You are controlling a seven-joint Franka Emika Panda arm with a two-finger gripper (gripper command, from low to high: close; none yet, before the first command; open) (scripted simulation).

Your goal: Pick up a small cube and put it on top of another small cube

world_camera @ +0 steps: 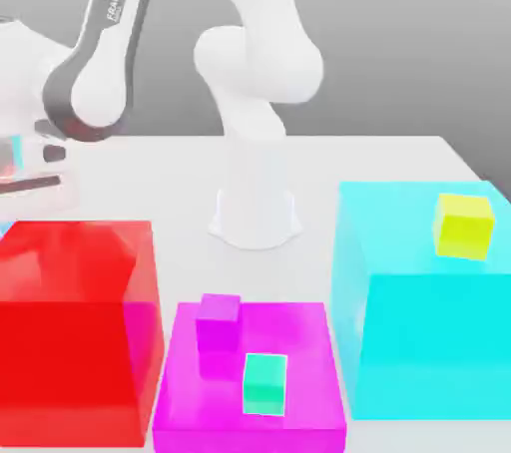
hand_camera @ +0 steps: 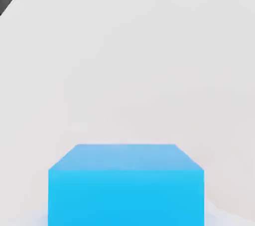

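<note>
Jaws: clamped tight on the small blue cube (hand_camera: pixel 126 185).
Arm (world_camera: pixel 100 62): at the exterior view's left, above the white table (world_camera: pixel 190 192).

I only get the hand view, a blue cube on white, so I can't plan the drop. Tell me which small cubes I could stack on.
Observer: A yellow cube sits on a big cyan block at the exterior view's right.
Operator: Give me the others.
Observer: A small magenta cube and a green cube sit apart on a magenta block.
Operator: Place the hand.
Observer: The gripper, shut on your blue cube, is far left, beyond a red block.
</note>
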